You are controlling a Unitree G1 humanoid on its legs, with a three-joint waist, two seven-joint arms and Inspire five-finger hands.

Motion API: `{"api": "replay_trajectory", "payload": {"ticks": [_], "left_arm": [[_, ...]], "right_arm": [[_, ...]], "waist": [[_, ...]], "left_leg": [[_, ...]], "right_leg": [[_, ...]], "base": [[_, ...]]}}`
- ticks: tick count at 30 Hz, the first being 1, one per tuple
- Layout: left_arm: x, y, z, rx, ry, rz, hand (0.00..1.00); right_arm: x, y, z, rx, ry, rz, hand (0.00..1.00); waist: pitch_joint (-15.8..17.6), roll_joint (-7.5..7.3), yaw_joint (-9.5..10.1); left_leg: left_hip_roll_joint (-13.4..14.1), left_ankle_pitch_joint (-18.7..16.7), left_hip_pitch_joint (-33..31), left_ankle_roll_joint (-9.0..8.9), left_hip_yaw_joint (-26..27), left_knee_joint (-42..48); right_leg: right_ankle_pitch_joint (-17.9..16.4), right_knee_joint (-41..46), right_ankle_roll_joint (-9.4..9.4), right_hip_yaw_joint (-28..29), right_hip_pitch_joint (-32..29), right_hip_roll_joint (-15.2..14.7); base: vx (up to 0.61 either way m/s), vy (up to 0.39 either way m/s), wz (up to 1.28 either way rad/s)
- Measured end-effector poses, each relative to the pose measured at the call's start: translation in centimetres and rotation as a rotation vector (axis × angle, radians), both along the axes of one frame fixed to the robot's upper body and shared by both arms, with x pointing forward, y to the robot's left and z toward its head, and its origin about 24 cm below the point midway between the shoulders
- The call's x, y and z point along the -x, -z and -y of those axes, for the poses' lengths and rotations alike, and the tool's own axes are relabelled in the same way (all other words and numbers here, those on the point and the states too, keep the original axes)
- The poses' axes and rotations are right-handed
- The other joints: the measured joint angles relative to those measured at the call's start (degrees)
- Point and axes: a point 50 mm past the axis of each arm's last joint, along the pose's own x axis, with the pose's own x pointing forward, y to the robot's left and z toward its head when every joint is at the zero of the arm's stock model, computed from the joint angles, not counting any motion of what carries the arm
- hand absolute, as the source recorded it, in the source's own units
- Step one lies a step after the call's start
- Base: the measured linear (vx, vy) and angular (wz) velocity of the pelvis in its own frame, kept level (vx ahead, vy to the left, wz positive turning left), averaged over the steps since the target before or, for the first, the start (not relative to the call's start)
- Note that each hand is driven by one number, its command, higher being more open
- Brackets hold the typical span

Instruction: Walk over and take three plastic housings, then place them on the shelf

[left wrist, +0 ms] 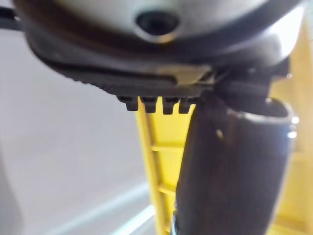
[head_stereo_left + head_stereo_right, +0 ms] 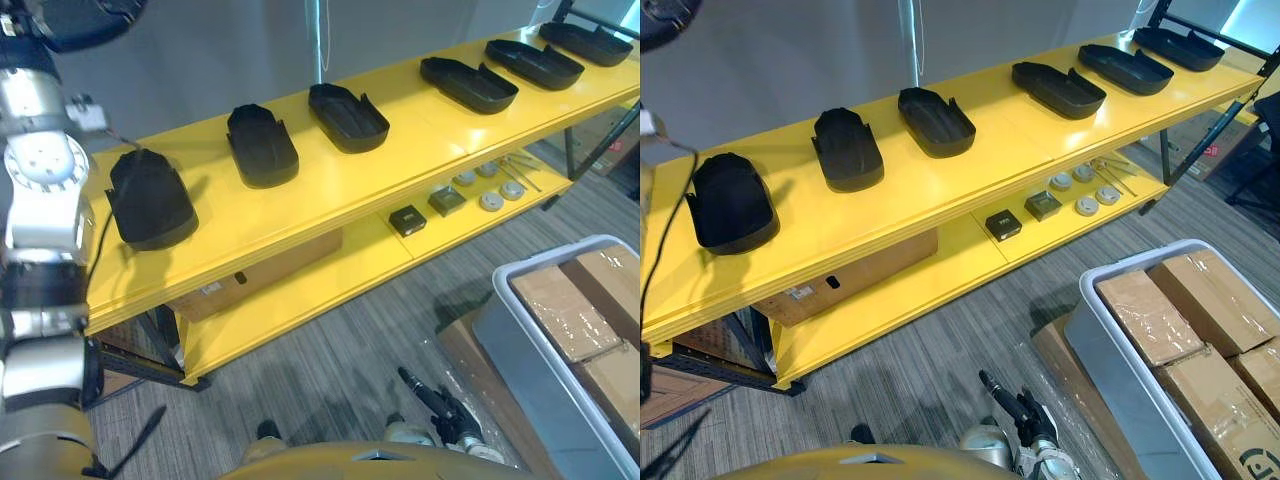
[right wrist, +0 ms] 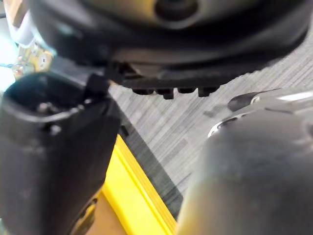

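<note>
**Yellow shelf with a row of black housings, viewed from above**

Nearest, at lower right: a grey bin (image 2: pixel 515 345) packed with taped cardboard boxes (image 2: pixel 570 315), on top of a flat sheet of cardboard (image 2: pixel 470 345). Just left of it, low over the striped grey carpet (image 2: pixel 330 350): the right hand (image 2: pixel 445 408), fingers loosely straight, holding nothing.

Beyond the carpet: a long yellow shelf (image 2: pixel 420 140) with two boards, stretching from near left to far right.

On the lower board:
- a brown carton (image 2: pixel 255 270) under the left part
- a small black box (image 2: pixel 407 220)
- a grey-green box (image 2: pixel 446 201)
- a cluster of round silver discs (image 2: pixel 490 201)
- a few thin rods (image 2: pixel 522 172)

On the upper board: six black plastic housings (image 2: pixel 936 122), spaced apart in one row, all resting on the board and well apart from the right hand.
- Leftmost housing (image 2: pixel 150 200) near the front edge, beside the silver-grey left arm (image 2: pixel 45 190).
- Second housing (image 2: pixel 262 145) and third housing (image 2: pixel 347 117) a little farther along.
- Fourth housing (image 2: pixel 468 84), fifth housing (image 2: pixel 533 63) and sixth housing (image 2: pixel 586 43) toward the far right end, hollow side up like shallow trays.

Left hand (image 1: pixel 230 176) up high by the shelf's left end, yellow frame close behind it in the wrist view. Open or closed: impossible to tell. Holding nothing.

Farthest back: a plain grey wall (image 2: pixel 250 50).
</note>
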Motion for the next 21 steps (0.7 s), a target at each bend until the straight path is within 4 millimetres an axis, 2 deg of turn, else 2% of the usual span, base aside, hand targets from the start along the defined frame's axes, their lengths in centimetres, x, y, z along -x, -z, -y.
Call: {"api": "replay_trajectory", "payload": {"ticks": [3,4,6,9,13,16,18,21], "left_arm": [[3.3,6.8,1.4,0.079,0.006,-0.064,1.00],[4.2,9.6,1.8,0.114,-0.021,-0.131,1.00],[5.8,13.3,1.7,0.184,-0.100,-0.240,1.00],[8.0,16.5,0.9,0.273,-0.205,-0.336,1.00],[8.9,18.2,0.3,0.289,-0.241,-0.411,1.00],[8.7,18.5,0.3,0.303,-0.177,-0.440,1.00],[8.5,18.4,1.0,0.258,-0.102,-0.447,1.00],[8.2,18.5,1.8,0.243,-0.014,-0.460,1.00]], "right_arm": [[0.7,0.0,0.2,0.016,0.011,-0.006,1.00],[1.3,0.1,0.2,0.024,0.022,-0.014,1.00],[2.0,0.4,0.0,0.020,0.026,-0.043,1.00],[2.6,0.7,-0.5,0.007,0.031,-0.063,1.00],[2.9,0.8,-0.9,0.006,0.028,-0.075,1.00],[2.1,0.7,-0.9,0.008,0.026,-0.053,1.00],[1.3,0.5,-0.9,0.009,0.021,-0.029,1.00],[1.1,0.5,-0.9,0.007,0.020,-0.022,1.00]], "waist": [[-1.2,0.46,0.85],[-1.4,0.30,1.97],[-1.7,-0.47,3.33],[-2.5,-1.99,5.06],[-2.9,-2.70,6.36],[-2.8,-2.54,6.52],[-2.9,-2.32,6.38],[-2.7,-2.07,6.23]], "left_leg": [[0.0,-0.1,0.0,-0.24,-1.2,0.0],[0.0,-0.3,-0.1,-0.55,-1.8,-0.1],[0.1,-0.4,-0.5,-0.89,-3.3,-0.1],[-0.1,0.0,-1.8,-0.86,-5.1,-0.1],[-0.6,0.2,-2.1,-0.51,-6.8,-0.1],[-1.0,0.4,-2.1,-0.28,-7.1,-0.1],[-1.1,0.3,-2.1,-0.22,-7.1,-0.1],[-1.1,0.2,-2.1,-0.05,-7.1,-0.1]], "right_leg": [[-0.1,-0.8,-0.15,-1.3,0.9,0.0],[-0.4,-1.0,-0.46,-1.6,1.1,0.1],[-0.8,-1.1,-0.99,-3.1,1.8,0.2],[-0.8,-1.6,-1.05,-4.4,1.8,0.2],[-1.1,-1.9,-1.36,-6.3,2.9,-0.1],[-1.2,-1.9,-1.56,-6.5,3.0,-0.4],[-1.2,-1.9,-1.59,-6.5,3.0,-0.5],[-1.2,-2.0,-1.59,-6.5,3.0,-0.5]], "base": [[-0.01,-0.005,0.18],[-0.03,-0.005,0.24],[-0.03,-0.009,0.30],[-0.01,-0.005,0.30],[0.01,-0.002,0.23],[0.00,0.007,0.04],[0.00,0.000,0.00],[0.00,0.000,0.00]]}}
